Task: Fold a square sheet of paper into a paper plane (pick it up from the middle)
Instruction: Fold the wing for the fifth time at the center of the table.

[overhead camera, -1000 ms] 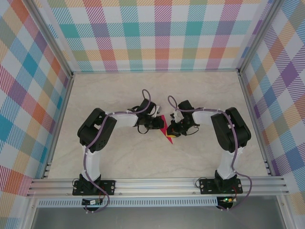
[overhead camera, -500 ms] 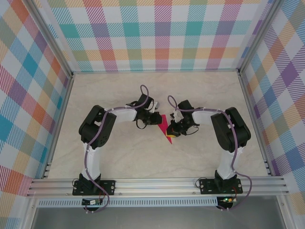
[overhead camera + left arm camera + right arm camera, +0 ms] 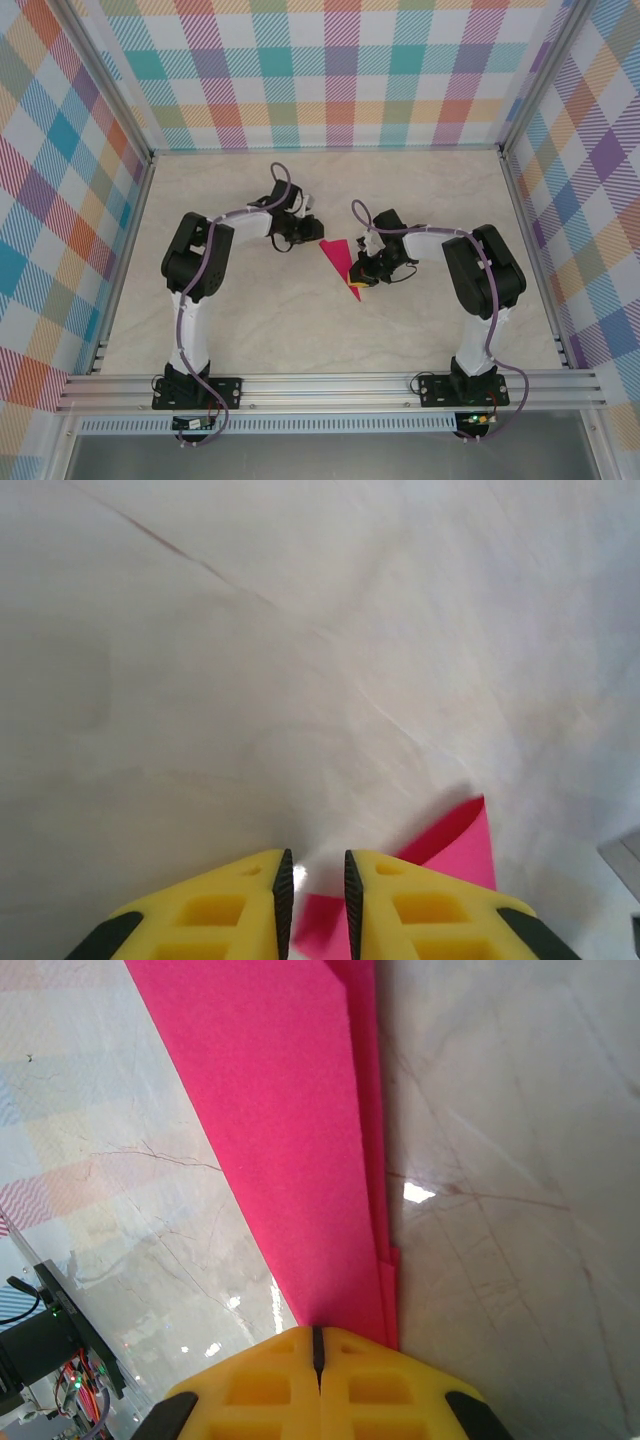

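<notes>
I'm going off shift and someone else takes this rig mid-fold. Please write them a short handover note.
Right pincer: shut on the magenta-pink folded paper dart, near the middle of the pale table.
Left pincer: slightly open, empty, close beside the dart.
Done: folded into a narrow, layered point.
Left: probably final wing shaping, then release. Check the folds before moving.

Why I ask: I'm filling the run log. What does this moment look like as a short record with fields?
pink paper: folded to a narrow layered point, lying on the table
right gripper: shut on the paper near its narrow end
left gripper: jaws slightly apart, holding nothing, near the paper's wide end
stage: folds made; whether finished, cannot tell
</notes>
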Motion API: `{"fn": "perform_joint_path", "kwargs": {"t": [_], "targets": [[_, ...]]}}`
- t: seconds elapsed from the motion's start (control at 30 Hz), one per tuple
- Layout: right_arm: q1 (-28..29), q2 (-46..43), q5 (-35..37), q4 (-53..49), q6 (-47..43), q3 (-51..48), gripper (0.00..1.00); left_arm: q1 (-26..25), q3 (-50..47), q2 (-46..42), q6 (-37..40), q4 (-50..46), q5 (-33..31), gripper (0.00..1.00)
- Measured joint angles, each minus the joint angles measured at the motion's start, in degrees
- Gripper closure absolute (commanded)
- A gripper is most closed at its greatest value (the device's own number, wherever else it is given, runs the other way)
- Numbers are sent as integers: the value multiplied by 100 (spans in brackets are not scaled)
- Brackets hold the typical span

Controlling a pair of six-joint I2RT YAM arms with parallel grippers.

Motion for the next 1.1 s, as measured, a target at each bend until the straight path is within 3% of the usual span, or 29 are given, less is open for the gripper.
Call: {"fn": "perform_joint_path", "kwargs": {"t": [0.2,0.37,0.6,0.9,1.1], "targets": [[0,0,0,-4,0,7,96,52,-94,-407,-151,24,-153,77],[0,0,0,-20,0,15,96,-581,-483,-927,-433,378,-157,85],[0,4,0,-33,2,26,96,-1180,-516,-546,-684,612,-107,91],[0,33,-26,-39,0,31,96,-1143,-538,-166,-723,660,-164,93],[0,39,-59,0,-22,13,96,-938,-723,-166,-632,962,201,91]]}}
